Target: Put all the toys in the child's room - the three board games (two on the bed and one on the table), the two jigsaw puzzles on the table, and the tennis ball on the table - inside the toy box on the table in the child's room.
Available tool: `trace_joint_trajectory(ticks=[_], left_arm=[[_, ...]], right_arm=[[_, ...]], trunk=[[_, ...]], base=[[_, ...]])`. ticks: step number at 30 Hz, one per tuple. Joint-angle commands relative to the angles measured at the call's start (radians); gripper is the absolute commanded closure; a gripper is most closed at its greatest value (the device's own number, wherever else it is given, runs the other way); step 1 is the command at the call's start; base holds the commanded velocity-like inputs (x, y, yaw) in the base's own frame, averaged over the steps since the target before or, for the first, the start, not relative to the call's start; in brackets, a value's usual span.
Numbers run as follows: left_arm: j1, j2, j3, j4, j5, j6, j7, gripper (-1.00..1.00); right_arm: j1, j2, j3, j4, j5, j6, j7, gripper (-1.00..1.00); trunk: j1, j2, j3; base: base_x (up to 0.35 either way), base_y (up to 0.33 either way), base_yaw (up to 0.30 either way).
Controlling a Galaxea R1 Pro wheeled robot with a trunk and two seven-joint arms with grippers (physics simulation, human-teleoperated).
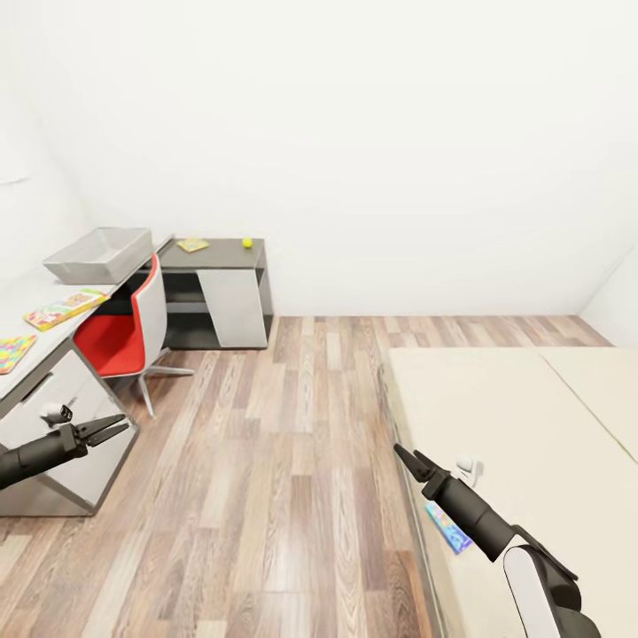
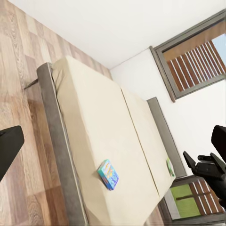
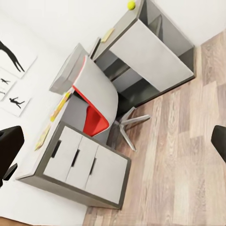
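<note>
Both arms up over the wood floor (image 1: pixel 292 461), nothing held. Left gripper (image 1: pixel 113 429) jaws spread; right gripper (image 1: pixel 409 459) jaws spread too. Grey toy box (image 1: pixel 99 254) at the desk's (image 1: pixel 31 297) far end. Small blue game (image 1: pixel 448 529) at the bed's (image 1: pixel 523 425) near edge. Tennis ball (image 1: pixel 247 242) on the cabinet (image 1: pixel 221 292).

Streaky brown wood-plank floor (image 1: pixel 283 461), matt cream cloth mattress of the bed (image 1: pixel 532 443), smooth pale grey bench (image 1: pixel 35 297), glossy red chair seat (image 1: pixel 111 344)
</note>
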Motion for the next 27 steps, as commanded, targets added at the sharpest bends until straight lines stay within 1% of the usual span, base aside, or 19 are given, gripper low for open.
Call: trace_joint_trajectory(ticks=[1, 18, 27], left_arm=[[0.000, 0.001, -0.008, 0.001, 0.009, 0.011, -0.003, -1.00], [0.000, 0.001, -0.009, 0.001, 0.009, 0.011, -0.003, -1.00], [0.000, 0.001, -0.009, 0.001, 0.009, 0.011, -0.003, -1.00]], right_arm=[[-0.001, 0.001, -0.002, 0.000, -0.006, 0.009, 0.002, -1.00], [-0.002, 0.001, -0.002, 0.000, -0.006, 0.008, 0.002, -1.00], [-0.001, 0.001, -0.002, 0.000, -0.006, 0.008, 0.002, -1.00]], trunk=[[0.001, -0.002, -0.001], [0.001, -0.002, 0.013], [0.001, -0.002, 0.021]], base=[[0.080, 0.280, -0.231], [0.080, 0.280, -0.252], [0.016, 0.281, -0.255]])
